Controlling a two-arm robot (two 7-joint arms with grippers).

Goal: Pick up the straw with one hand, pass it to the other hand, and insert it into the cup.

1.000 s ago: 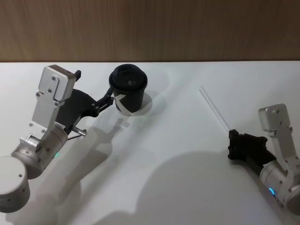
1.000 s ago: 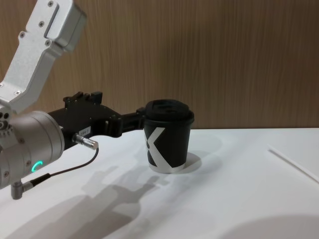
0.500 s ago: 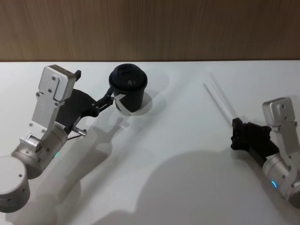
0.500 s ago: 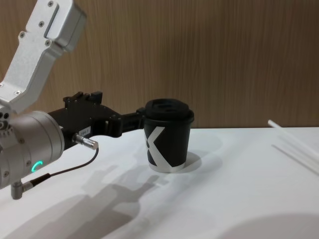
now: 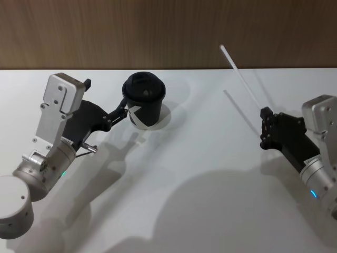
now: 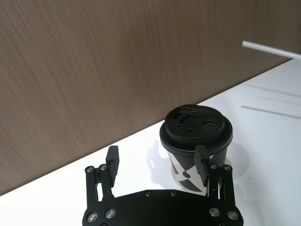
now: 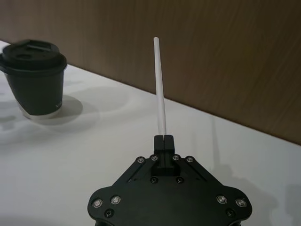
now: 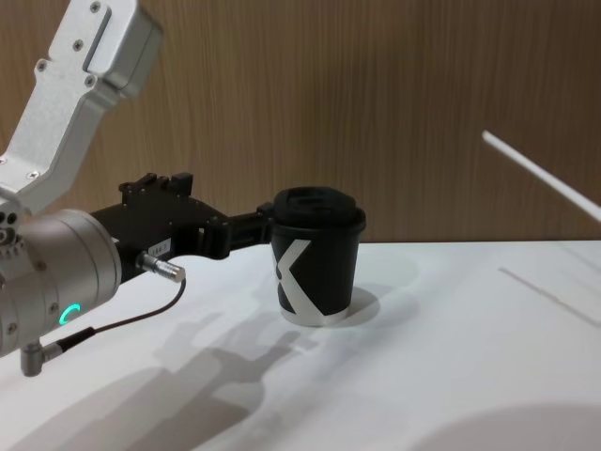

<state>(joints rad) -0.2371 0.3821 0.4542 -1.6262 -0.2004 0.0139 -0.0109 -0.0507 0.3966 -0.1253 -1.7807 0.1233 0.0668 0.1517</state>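
Straw has risen off worktop, clenched in right claw at 3 o'clock. Left claw stays spread beside cup.

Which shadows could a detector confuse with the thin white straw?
Head view: the thin white straw, held up by the shut black right gripper, throws a thin dark line on the white table; broad soft arm shadows lie nearer. Chest view: a faint line below the straw. Left wrist view: faint streaks beyond the black lidded paper cup beside the open left gripper.
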